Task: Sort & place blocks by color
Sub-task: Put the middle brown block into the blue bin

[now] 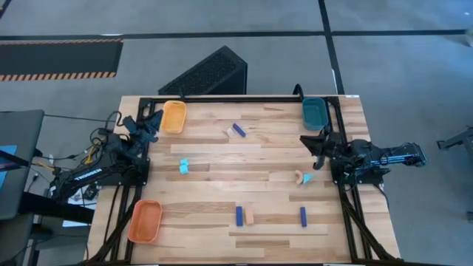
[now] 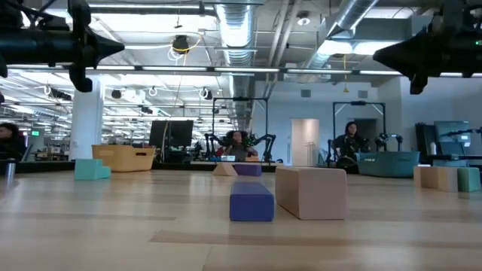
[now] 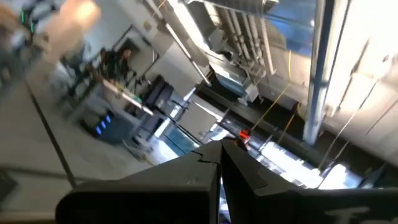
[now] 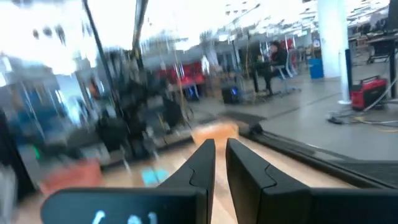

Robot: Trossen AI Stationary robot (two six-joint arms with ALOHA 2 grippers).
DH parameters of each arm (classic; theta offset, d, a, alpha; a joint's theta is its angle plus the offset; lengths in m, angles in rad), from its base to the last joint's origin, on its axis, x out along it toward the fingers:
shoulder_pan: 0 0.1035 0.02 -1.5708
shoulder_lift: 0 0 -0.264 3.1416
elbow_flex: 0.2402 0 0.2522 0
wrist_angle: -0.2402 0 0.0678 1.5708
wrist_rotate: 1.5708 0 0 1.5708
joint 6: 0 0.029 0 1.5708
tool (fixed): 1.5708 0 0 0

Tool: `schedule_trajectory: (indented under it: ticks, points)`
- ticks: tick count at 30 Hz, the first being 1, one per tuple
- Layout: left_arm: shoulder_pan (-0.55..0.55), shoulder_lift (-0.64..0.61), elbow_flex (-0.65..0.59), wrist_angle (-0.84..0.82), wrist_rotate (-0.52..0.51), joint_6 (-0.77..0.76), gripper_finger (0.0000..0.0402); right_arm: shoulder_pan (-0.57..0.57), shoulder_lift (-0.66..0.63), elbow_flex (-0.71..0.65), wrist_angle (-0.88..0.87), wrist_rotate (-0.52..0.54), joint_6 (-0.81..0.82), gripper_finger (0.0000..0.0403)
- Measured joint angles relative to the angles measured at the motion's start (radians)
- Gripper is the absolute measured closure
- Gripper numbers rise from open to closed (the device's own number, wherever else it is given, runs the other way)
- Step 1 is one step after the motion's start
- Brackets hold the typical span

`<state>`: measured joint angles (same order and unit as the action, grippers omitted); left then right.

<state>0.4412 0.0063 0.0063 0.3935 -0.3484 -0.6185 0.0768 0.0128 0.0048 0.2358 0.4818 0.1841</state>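
Facing blue bar (image 2: 251, 203) — low view, grippers (image 1: 174, 117) overhead

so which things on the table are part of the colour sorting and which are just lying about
Job:
- dark blue blocks
- cyan blocks
- tan blocks
- orange tray, yellow-orange tray, teal tray

Lying about:
- black perforated box off the table
- cables by the left arm
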Motion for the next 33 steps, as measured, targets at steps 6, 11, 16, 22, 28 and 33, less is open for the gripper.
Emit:
schedule_trajectory:
  ticks: [6,11,16,22,28,33]
  points:
    - [-0.013,0.0,0.0,0.013,0.098,-0.113,0.0401,-0.085,0.0,0.002,0.079,0.104,0.111,0.0337]
    - [-0.045,0.01,0.049,0.006,0.106,-0.069,0.0401,-0.19,0.045,0.022,0.084,0.098,0.377,0.0337]
    - [-0.078,0.115,0.117,0.014,0.097,-0.012,0.0401,-0.284,0.195,0.077,0.091,-0.047,0.464,0.0337]
    - [-0.084,0.372,0.236,0.024,0.103,0.059,0.0401,-0.362,0.399,0.237,0.093,-0.054,0.393,0.0337]
    - [-0.041,0.625,0.444,-0.079,0.128,0.201,0.0363,-0.453,0.579,0.43,0.045,0.013,0.313,0.0337]
    - [0.069,0.771,0.69,-0.455,0.167,0.267,0.0315,-0.514,0.709,0.618,-0.232,0.012,0.319,0.0337]
